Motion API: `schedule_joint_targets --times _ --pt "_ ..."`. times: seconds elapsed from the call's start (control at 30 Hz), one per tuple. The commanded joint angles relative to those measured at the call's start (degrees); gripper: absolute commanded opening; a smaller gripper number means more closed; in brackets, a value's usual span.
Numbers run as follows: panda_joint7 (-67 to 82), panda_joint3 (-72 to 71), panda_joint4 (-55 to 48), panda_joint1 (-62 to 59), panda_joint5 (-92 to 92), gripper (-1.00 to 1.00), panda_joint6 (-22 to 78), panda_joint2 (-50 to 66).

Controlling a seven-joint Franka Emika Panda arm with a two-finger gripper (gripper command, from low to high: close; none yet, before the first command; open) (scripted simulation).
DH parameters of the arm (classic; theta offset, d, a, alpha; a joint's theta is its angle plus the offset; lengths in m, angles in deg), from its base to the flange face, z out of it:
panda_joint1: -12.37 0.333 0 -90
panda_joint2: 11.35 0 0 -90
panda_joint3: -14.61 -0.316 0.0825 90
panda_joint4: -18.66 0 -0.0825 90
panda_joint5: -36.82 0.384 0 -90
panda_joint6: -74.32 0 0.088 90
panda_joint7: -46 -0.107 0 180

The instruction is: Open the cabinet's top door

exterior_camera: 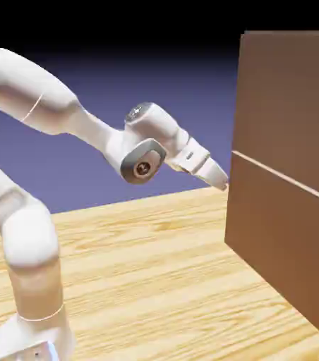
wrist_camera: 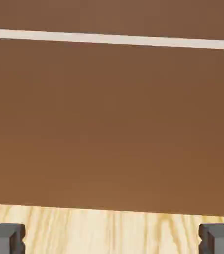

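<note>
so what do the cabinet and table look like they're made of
The cabinet looks like smooth, matte dark brown wood or laminate: flat colour, no visible grain, so it's unclear which. The table looks like pale wood with clear streaky grain, lightly finished.

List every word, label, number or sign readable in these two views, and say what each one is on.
None: no readable text in either view.
The cabinet shows plain brown wood with a pale seam and no lettering.
The white arm carries no legible label; the round grey cap has a small dark mark too small to read.
The table shows only wood grain.
</note>
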Motion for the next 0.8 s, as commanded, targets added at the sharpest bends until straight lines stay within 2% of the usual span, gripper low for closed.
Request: schedule_joint_targets --times 0.0,0.77 --pt "-1.7 1.2 -1.0 1.1 -2.5 0.0 -0.2 -0.3" --pt "-41.4 29.7 -23.6 27.2 -59.8 0.0 -4.9 -7.8"
